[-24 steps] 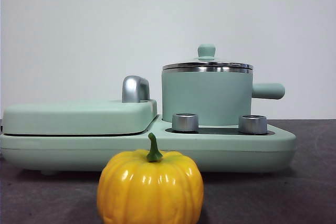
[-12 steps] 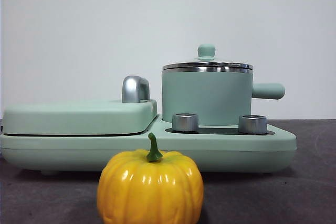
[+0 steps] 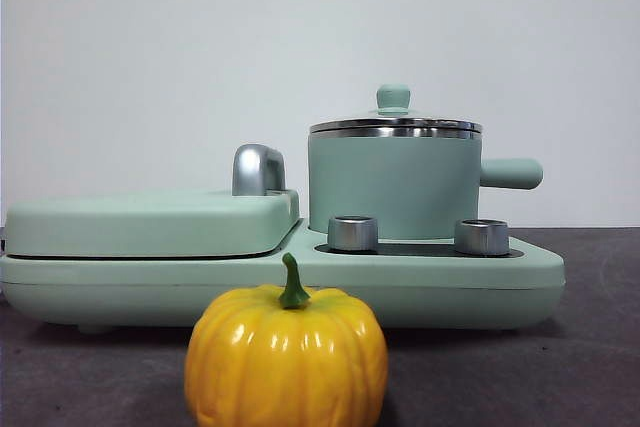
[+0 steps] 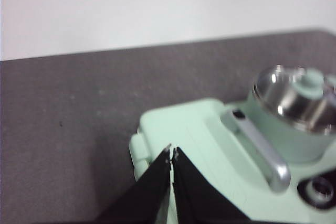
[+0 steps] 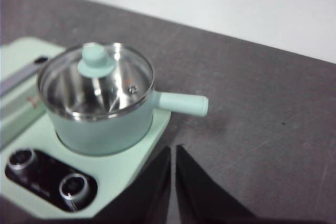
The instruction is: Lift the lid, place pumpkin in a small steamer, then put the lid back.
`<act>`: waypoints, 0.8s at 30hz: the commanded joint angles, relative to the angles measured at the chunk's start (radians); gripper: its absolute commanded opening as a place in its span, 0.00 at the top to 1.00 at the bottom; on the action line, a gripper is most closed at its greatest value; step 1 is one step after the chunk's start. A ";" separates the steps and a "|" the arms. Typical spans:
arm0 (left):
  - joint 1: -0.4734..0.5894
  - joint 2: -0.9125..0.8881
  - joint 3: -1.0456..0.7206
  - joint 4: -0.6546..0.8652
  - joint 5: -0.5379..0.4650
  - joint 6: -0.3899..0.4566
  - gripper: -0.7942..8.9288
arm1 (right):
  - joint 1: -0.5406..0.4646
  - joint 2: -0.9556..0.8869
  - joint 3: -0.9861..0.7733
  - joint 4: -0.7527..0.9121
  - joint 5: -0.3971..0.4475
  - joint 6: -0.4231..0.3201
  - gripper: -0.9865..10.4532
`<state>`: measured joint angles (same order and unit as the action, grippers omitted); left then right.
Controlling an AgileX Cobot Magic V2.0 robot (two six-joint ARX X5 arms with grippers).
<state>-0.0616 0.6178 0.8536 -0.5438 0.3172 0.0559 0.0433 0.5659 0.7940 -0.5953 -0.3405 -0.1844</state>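
Orange pumpkin (image 3: 286, 358) cropped at bottom, lid (image 3: 394, 119) on small steamer (image 3: 394, 185)

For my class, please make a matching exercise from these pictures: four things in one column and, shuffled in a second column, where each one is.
Things
1. pumpkin
2. lid
3. small steamer
4. steel handle

Places
A. on the cooker base behind two steel dials
B. on the dark table in front of the cooker
C. on the flat griddle cover
D. on top of the pot's rim

Pairs: 1-B, 2-D, 3-A, 4-C
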 commanded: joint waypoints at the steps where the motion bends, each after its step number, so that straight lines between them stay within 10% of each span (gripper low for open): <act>1: -0.032 0.028 0.021 0.008 0.006 0.143 0.91 | 0.019 0.025 0.021 0.002 -0.003 -0.127 0.90; 10: -0.134 0.086 0.021 0.020 0.006 0.374 0.88 | 0.099 0.057 0.021 -0.012 0.000 -0.296 0.81; 15: -0.157 0.103 0.021 0.037 0.006 0.345 0.67 | 0.105 0.060 0.021 -0.012 0.002 -0.302 0.68; 24: -0.211 0.159 0.021 0.160 0.006 0.193 0.67 | 0.105 0.060 0.021 -0.011 0.002 -0.290 0.68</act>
<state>-0.2672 0.7639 0.8555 -0.3985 0.3176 0.3054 0.1452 0.6197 0.7944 -0.6163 -0.3382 -0.4747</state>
